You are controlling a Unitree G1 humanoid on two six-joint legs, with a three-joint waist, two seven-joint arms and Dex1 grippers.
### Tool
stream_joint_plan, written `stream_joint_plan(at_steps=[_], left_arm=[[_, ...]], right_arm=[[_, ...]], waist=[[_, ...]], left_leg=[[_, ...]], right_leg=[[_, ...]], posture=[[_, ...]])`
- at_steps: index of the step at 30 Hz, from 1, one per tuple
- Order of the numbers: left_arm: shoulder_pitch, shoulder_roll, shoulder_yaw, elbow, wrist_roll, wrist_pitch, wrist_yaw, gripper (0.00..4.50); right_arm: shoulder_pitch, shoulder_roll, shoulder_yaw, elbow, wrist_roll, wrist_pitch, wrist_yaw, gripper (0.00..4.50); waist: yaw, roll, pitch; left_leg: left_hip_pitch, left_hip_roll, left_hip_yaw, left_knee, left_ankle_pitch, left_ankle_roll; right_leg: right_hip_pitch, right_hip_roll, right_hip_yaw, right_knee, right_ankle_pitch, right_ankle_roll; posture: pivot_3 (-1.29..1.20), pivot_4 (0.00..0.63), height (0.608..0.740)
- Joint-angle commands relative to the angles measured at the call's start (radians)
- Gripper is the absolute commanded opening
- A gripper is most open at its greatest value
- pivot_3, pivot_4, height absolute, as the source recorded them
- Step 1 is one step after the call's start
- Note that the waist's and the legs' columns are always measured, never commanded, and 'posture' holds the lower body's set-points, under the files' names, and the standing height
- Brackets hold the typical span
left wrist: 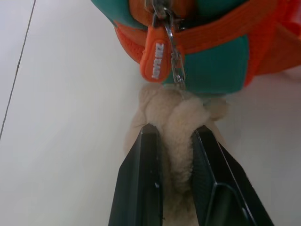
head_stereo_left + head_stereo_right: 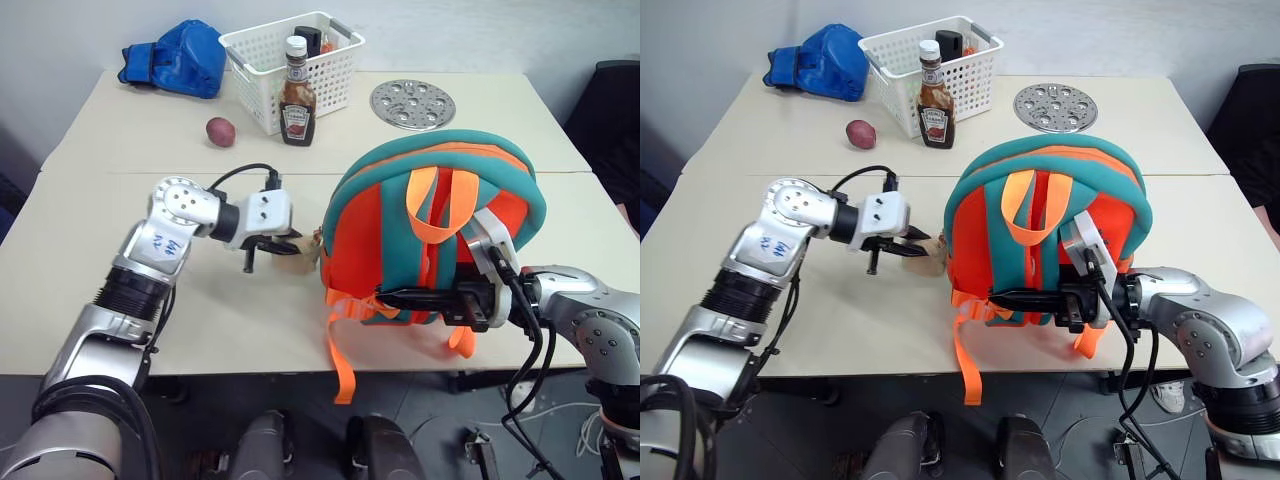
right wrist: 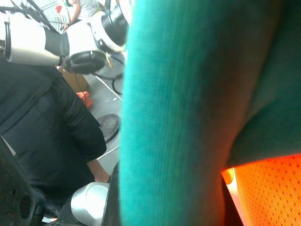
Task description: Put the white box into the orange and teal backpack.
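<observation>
The left claw point(image 1: 171, 155) is pinched tight on the tan plush toy point(image 1: 176, 117), its two black fingers point(image 1: 141, 188) pressed into the fleece on either side. Just past the fingertips, the toy hangs by a small metal chain point(image 1: 176, 61) from the orange and teal backpack point(image 2: 430, 220), beside an orange zipper pull point(image 1: 155, 56). The backpack stands upright on the pale bench point(image 2: 130, 300), immediately to the right of the left claw, with its straps facing the robot and orange webbing point(image 2: 340, 360) trailing over the bench's near edge. The right claw point(image 2: 400, 297) reaches in level from the right side and is closed on the lower part of the backpack's strap side; from the right wrist view the teal fabric point(image 3: 188, 117) lies right against the camera, and just what the fingers pinch there I cannot tell. Beyond the left claw, farther across the bench, lie a reddish potato point(image 2: 221, 131), a ketchup bottle point(image 2: 297, 95) standing touching the front of a white lattice basket point(image 2: 330, 75), and a blue bundle point(image 2: 180, 60) at the far left corner. A round perforated metal disc point(image 2: 412, 104) lies beyond the backpack. The white box is not to be made out, so its place I cannot tell. A person in dark clothing point(image 3: 42, 132) shows behind the teal fabric in the right wrist view.
</observation>
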Motion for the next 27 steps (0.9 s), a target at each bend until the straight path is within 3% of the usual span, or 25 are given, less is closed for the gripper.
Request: stream_joint_plan(at_steps=[1,4,10,13,15,17,19,22,27], left_arm=[[0.029,-0.009,0.017,-0.034,-0.017,0.024,0.002,0.42],[0.074,0.013,0.075,-0.111,-0.093,0.125,-0.027,0.42],[0.240,0.141,0.249,-0.313,-0.289,0.371,-0.068,2.29],[0.375,0.224,0.412,-0.427,-0.412,0.507,-0.054,3.26],[0.459,0.271,0.533,-0.488,-0.493,0.595,-0.039,3.85],[0.510,0.297,0.604,-0.528,-0.540,0.642,-0.015,4.44],[0.574,0.331,0.684,-0.557,-0.583,0.688,-0.012,4.48],[0.704,0.394,0.903,-0.586,-0.651,0.767,-0.030,4.48],[0.778,0.408,1.013,-0.614,-0.700,0.787,0.012,4.48]], right_arm=[[0.003,0.021,-0.011,-0.026,-0.041,-0.038,-0.054,0.00],[0.010,0.018,-0.030,0.007,-0.077,-0.027,-0.111,0.97],[0.143,-0.090,-0.186,0.012,-0.039,-0.004,-0.051,3.00],[0.269,-0.192,-0.322,0.049,-0.049,-0.014,0.059,4.05],[0.336,-0.258,-0.418,0.108,-0.043,-0.008,0.147,4.50],[0.376,-0.301,-0.470,0.159,-0.062,-0.030,0.211,4.50],[0.396,-0.349,-0.526,0.243,-0.090,-0.052,0.279,4.50],[0.302,-0.457,-0.600,0.509,-0.112,-0.058,0.341,4.50],[0.191,-0.497,-0.533,0.693,-0.183,-0.121,0.395,4.50]], waist=[[-0.002,0.000,0.000],[-0.001,0.000,0.000],[-0.001,0.000,0.000],[-0.002,0.000,0.000],[-0.002,0.000,0.000],[-0.001,0.000,0.000],[0.001,0.001,0.000],[-0.003,0.002,0.000],[-0.003,0.002,0.000]], left_leg=[[0.000,0.000,0.000,0.000,0.000,0.000],[0.000,0.000,0.000,0.000,0.000,0.000],[0.000,0.000,-0.001,-0.001,0.000,0.000],[0.000,0.000,-0.001,-0.001,0.000,0.000],[0.001,0.000,-0.001,-0.002,0.000,0.000],[0.001,0.000,-0.002,-0.002,0.000,0.000],[0.001,0.000,-0.002,-0.002,-0.002,0.004],[0.001,0.000,-0.001,-0.002,-0.002,0.003],[0.002,0.002,0.000,-0.003,-0.002,-0.002]], right_leg=[[0.000,0.000,0.000,0.000,0.000,0.000],[0.000,0.000,0.000,0.001,0.000,0.000],[0.000,0.000,0.000,0.000,0.000,0.000],[0.001,-0.001,0.000,-0.002,0.000,0.000],[0.002,-0.001,0.000,-0.003,0.000,0.000],[0.003,-0.001,0.000,-0.004,0.000,0.000],[0.004,-0.001,0.000,-0.006,0.000,0.000],[0.004,-0.002,0.001,-0.008,-0.001,-0.001],[0.003,-0.002,0.000,-0.009,-0.003,-0.006]], posture=[[0.00,0.150,0.740],[0.00,0.150,0.740],[0.00,0.150,0.740],[0.00,0.150,0.740],[0.00,0.150,0.740],[0.00,0.150,0.740],[0.00,0.150,0.740],[0.00,0.150,0.740],[0.00,0.150,0.740]])
